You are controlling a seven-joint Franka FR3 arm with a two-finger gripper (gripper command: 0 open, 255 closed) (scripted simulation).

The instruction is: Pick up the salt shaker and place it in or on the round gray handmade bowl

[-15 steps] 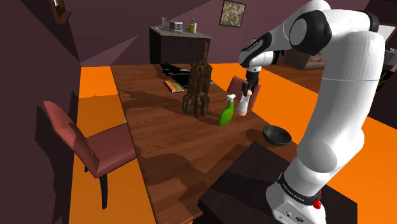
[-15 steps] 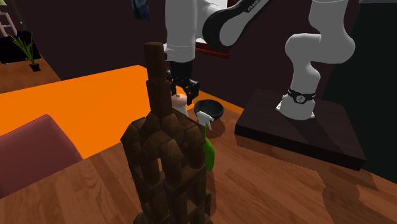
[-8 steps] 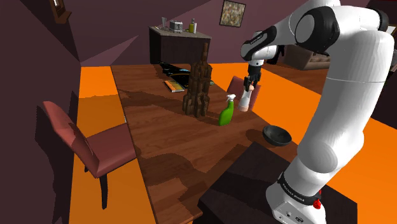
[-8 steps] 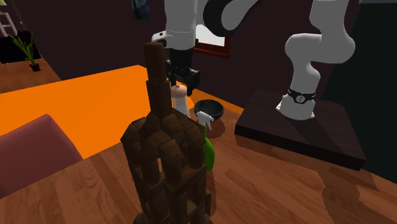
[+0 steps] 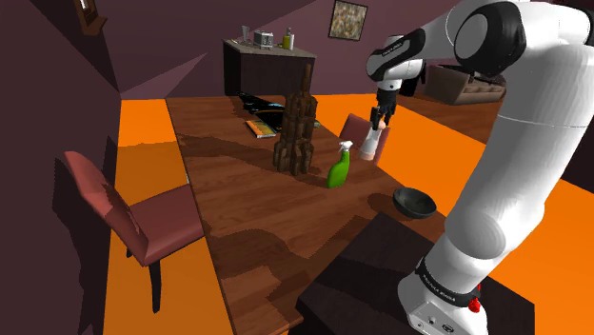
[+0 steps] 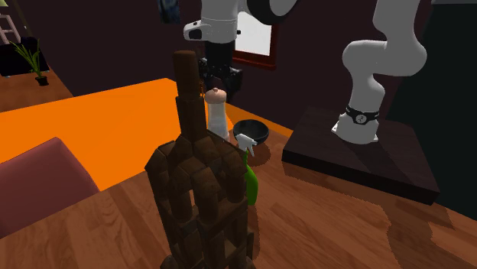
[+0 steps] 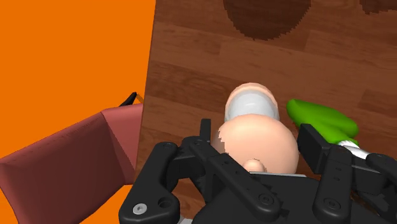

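- While it sits on the wooden table (image 5: pixel 247 209) near the stand (image 5: pixel 362 271), the dark round bowl (image 5: pixel 414 201) shows a bare, dark hollow.
- A green spray bottle (image 5: pixel 338 167) with a white trigger head stands upright on the table. In the shoulder view it lies between a brown block tower (image 5: pixel 295 133) and the salt shaker (image 5: pixel 371 143).
- Small lettering runs along the arm's lowest link by the stand, too small to read.
- The black gripper (image 7: pixel 257 145) points down over the shaker. In the wrist view its two fingers (image 7: pixel 205 137) press against either side of the shaker's rounded peach cap, clasping it.
- The shaker hangs upright from that grip, its white body below the cap, near the table's edge beside a reddish chair (image 7: pixel 70 165).
- Whether its base touches the table cannot be told.
- In the second exterior view the shaker (image 6: pixel 216 115) stands just beside the tower's post, and the bowl (image 6: pixel 251 131) lies apart from it, towards the stand.
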